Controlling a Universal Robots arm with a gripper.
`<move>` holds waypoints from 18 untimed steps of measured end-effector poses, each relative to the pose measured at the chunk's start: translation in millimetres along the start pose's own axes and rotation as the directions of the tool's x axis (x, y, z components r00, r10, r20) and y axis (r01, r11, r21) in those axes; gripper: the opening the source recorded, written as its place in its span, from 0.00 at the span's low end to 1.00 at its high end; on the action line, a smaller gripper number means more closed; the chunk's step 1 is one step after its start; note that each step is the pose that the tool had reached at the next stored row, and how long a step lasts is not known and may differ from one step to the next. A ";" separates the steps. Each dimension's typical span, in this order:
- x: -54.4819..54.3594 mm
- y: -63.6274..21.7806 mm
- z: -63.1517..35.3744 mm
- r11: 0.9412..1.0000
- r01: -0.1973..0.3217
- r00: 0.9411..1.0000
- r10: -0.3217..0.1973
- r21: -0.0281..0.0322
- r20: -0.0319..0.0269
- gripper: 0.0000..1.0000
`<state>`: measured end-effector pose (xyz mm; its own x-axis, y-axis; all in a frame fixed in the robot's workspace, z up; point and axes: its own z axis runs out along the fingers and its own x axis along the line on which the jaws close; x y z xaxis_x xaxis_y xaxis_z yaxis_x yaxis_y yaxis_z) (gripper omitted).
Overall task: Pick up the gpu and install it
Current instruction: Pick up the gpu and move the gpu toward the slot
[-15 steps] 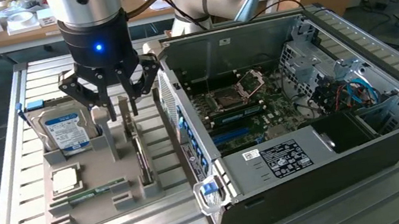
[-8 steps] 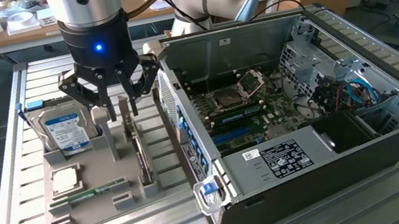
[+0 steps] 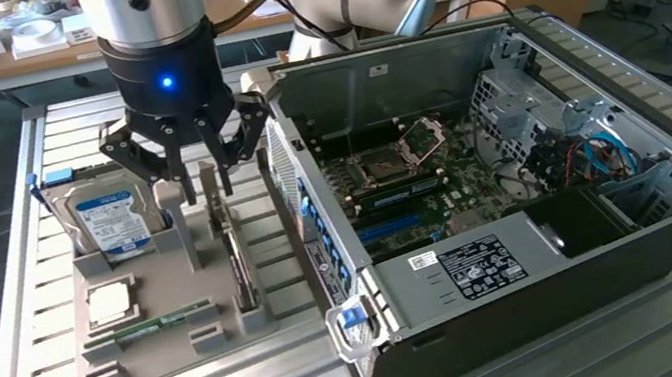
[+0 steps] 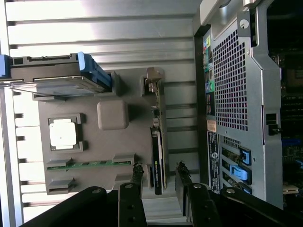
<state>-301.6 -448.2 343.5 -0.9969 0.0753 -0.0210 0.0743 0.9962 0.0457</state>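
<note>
Gripper (image 4: 158, 168) was held over the gray tray (image 4: 113, 146), jaws part open, nothing pinched | gpu (image 4: 157, 151) was stood on edge in a tray slot near the computer case (image 4: 236, 94) | card's near end was framed between both fingers, long axis crosswise to their closing line.

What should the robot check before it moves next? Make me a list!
1. End effector open: ok.
2. gpu standing on edge in the grey tray: ok.
3. gpu lined up between the fingers: ok, judging by the wrist view.
4. gpu gripped: not ok, not yet held.
5. Computer case side open: ok.
6. Blue slot on the board free: cannot tell.
</note>
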 end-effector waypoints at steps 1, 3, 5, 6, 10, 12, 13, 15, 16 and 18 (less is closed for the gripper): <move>0.0 0.0 0.0 1.000 0.000 1.000 0.000 0.000 0.000 0.41; 0.0 0.0 0.0 1.000 0.000 1.000 0.000 0.000 0.000 0.41; 0.0 0.0 0.1 1.000 0.000 1.000 0.000 0.000 0.000 0.41; 0.0 0.0 0.3 1.000 0.000 1.000 0.000 0.000 0.000 0.41; 0.0 0.0 0.9 1.000 0.000 1.000 0.000 0.000 0.000 0.41; 0.0 0.0 1.0 1.000 0.000 1.000 0.000 0.000 0.000 0.41; 0.0 0.0 1.0 1.000 0.000 1.000 0.000 0.000 0.000 0.41; 0.0 0.0 1.4 1.000 0.000 1.000 0.000 0.000 0.000 0.41; 0.0 0.0 1.3 1.000 0.000 1.000 0.000 0.000 0.000 0.41; 0.0 0.0 1.4 1.000 0.000 1.000 0.000 0.000 0.000 0.41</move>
<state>-301.6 -448.1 342.2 -0.9969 0.0753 -0.0208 0.0743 0.9962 0.0457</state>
